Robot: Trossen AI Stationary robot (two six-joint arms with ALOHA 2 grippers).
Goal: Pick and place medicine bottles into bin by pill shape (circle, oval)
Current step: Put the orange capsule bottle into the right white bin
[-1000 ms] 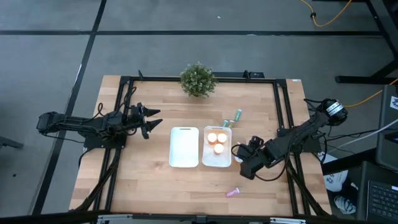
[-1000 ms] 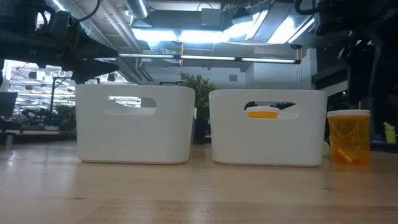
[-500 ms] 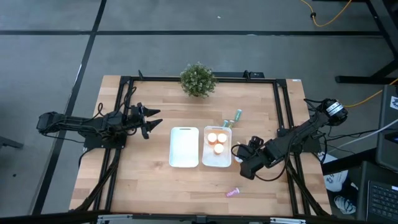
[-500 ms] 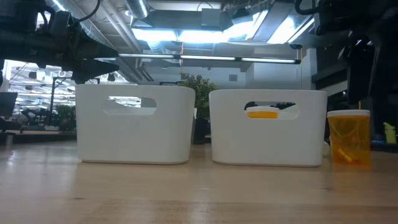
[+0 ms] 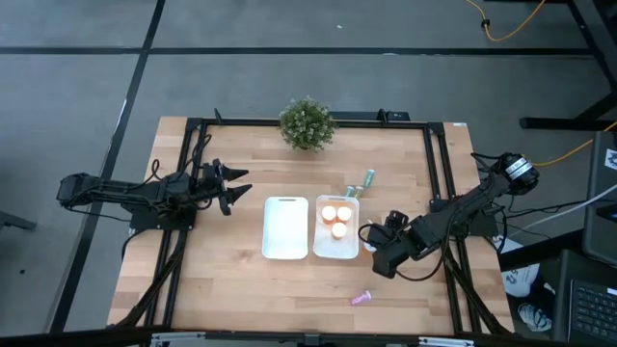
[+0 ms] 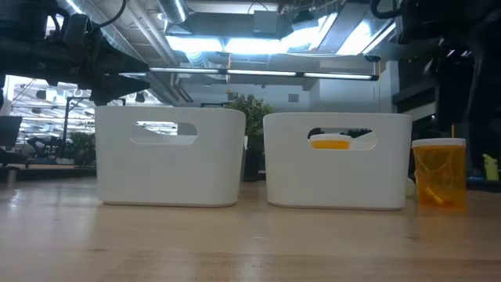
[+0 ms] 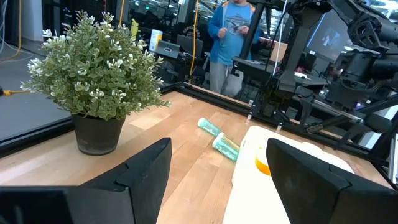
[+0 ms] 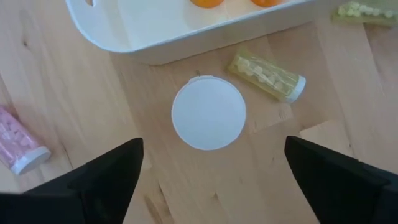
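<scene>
Hovering directly over an upright orange bottle [image 8: 208, 112], the right gripper [image 8: 211, 180] has its jaws spread wide, holding nothing; the bottle's white cap lies centred between the two fingers [image 8: 102, 177] and below them. Just beyond the cap, a pale yellow-green bottle [image 8: 267, 76] lies on its side on the wooden table [image 8: 74, 93]. A pink bottle [image 8: 18, 146] lies outside one finger, well apart from the cap. Past the jaws stands the right bin [image 8: 186, 34], holding orange bottles; in the high view three white caps [image 5: 335, 219] show inside it. The low view shows the upright orange bottle [image 6: 439, 173] standing just beside that bin [image 6: 337, 161]. Farther off, the left bin [image 5: 285, 227] sits alongside. Two teal-green bottles [image 5: 361, 185] lie beyond the right bin. The left gripper [image 5: 234, 187] waits apart from the left bin, jaws open and empty, facing a potted plant [image 7: 93, 81].
</scene>
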